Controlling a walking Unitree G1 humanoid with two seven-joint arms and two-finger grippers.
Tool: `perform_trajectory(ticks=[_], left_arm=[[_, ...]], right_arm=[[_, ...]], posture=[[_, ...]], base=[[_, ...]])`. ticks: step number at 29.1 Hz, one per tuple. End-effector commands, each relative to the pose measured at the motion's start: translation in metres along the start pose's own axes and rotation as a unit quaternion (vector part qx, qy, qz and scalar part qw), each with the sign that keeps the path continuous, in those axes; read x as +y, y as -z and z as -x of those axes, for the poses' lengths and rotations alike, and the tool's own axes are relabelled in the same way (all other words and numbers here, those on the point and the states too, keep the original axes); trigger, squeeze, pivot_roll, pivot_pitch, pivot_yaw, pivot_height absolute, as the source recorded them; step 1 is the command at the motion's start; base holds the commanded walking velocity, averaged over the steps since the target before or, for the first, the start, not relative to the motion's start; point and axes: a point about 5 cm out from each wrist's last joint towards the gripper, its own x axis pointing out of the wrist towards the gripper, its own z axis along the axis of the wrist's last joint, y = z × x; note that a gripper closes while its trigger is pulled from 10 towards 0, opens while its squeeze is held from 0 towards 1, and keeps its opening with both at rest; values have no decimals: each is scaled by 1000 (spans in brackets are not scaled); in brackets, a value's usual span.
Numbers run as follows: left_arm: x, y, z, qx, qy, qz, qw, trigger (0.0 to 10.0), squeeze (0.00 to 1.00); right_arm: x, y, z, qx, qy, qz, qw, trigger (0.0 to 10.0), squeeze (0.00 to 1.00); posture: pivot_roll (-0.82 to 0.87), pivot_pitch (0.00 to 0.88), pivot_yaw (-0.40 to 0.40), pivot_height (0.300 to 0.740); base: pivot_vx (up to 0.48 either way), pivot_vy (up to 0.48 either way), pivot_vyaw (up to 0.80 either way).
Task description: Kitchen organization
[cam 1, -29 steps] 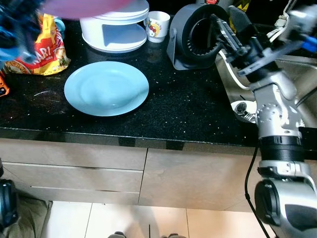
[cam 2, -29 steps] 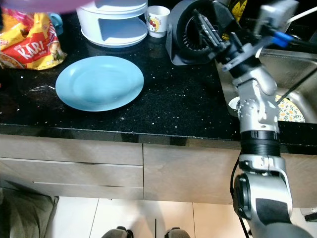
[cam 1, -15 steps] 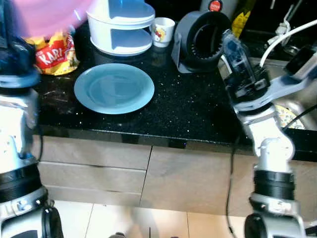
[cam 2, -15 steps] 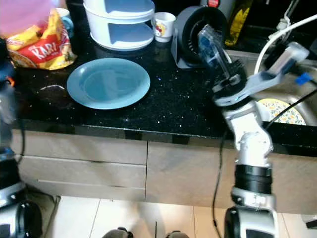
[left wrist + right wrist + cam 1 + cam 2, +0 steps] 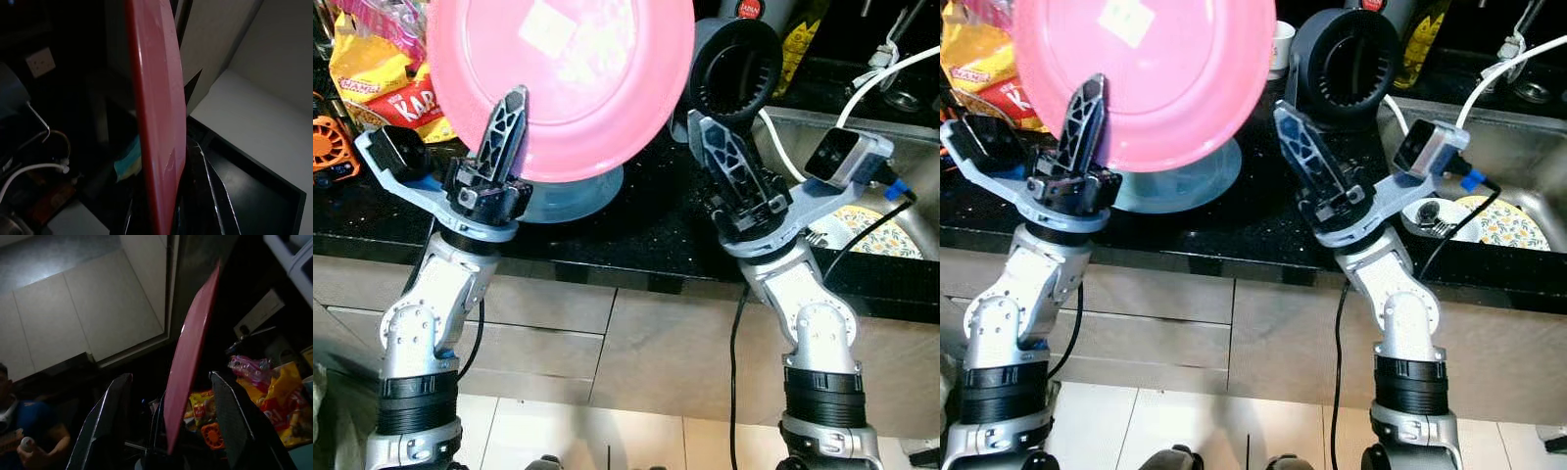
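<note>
A large pink plate (image 5: pixel 563 78) stands almost upright above the black counter (image 5: pixel 646 225), with my left gripper (image 5: pixel 509 127) shut on its lower rim. In the left wrist view the plate (image 5: pixel 156 122) is edge-on between the black fingers. A light blue plate (image 5: pixel 573 201) lies flat on the counter, mostly hidden behind the pink one. My right gripper (image 5: pixel 724 162) is raised over the counter's front edge to the right of the pink plate. It is open with nothing between its fingers (image 5: pixel 112 416).
A round black appliance (image 5: pixel 739 64) stands at the back right. Snack bags (image 5: pixel 382 78) and an orange object (image 5: pixel 333 152) lie at the left. On the right, a sink (image 5: pixel 901 137) holds a patterned plate (image 5: pixel 871 230). A person (image 5: pixel 19 431) is behind.
The camera has barely moved. My left arm brought the pink plate down from the top of the picture to stand before the blue plate. My right arm lowered toward the counter's front edge.
</note>
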Motion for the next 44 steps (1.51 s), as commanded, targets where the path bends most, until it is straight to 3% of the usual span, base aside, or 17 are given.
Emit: perform_trajectory(ticks=[1, 24, 25, 34, 35, 36, 37, 38, 39, 40, 44], left_arm=[[-4, 7, 1, 16, 10, 7, 1000, 0, 0], [-1, 31, 7, 73, 5, 16, 997, 0, 0], [-1, 31, 8, 75, 4, 15, 997, 0, 0], [2, 30, 10, 83, 1, -12, 996, 0, 0], [2, 28, 10, 81, 3, -20, 997, 2549, 0], [2, 28, 10, 81, 3, -20, 997, 2549, 0], [2, 25, 10, 79, 2, -32, 996, 4353, 0], [2, 21, 10, 73, -2, -41, 997, 10000, 4], [2, 18, 10, 69, -6, -46, 997, 10000, 4], [2, 13, 9, 68, -7, -53, 996, 10000, 1000], [-5, 7, 9, 81, 9, -70, 994, 10000, 1000]], right_arm=[[1, 9, -1, 32, 12, 12, 999, 10000, 0], [8, 21, -10, 27, 4, -3, 1000, 10000, 0], [8, 20, -11, 16, 1, -3, 1000, 0, 0], [8, 19, -11, 8, 7, -3, 1000, 0, 0], [7, 19, -11, 8, 8, -3, 1000, 0, 0], [7, 19, -11, 8, 8, -3, 1000, 0, 0], [7, 18, -11, 7, 10, -2, 1000, 0, 0], [6, 17, -11, 5, 11, -1, 1000, 0, 0], [5, 16, -11, 4, 12, -1, 1000, 0, 0], [5, 15, -11, 2, 13, 0, 1000, 0, 0], [4, 10, -11, -6, 16, 7, 1000, 0, 0]], posture=[[119, 86, -67, 740], [114, 88, -52, 740], [112, 87, -51, 740], [110, 88, -51, 740], [109, 88, -53, 740], [109, 88, -53, 740], [109, 89, -53, 740], [110, 88, -54, 740], [111, 89, -54, 740], [111, 89, -54, 740], [111, 90, -55, 740]], base=[[0, 0, 0], [0, 0, 0], [0, 0, 0], [0, 0, 0], [0, 0, 0], [0, 0, 0], [0, 0, 0], [0, 0, 0], [0, 0, 0], [0, 0, 0], [0, 0, 0]])
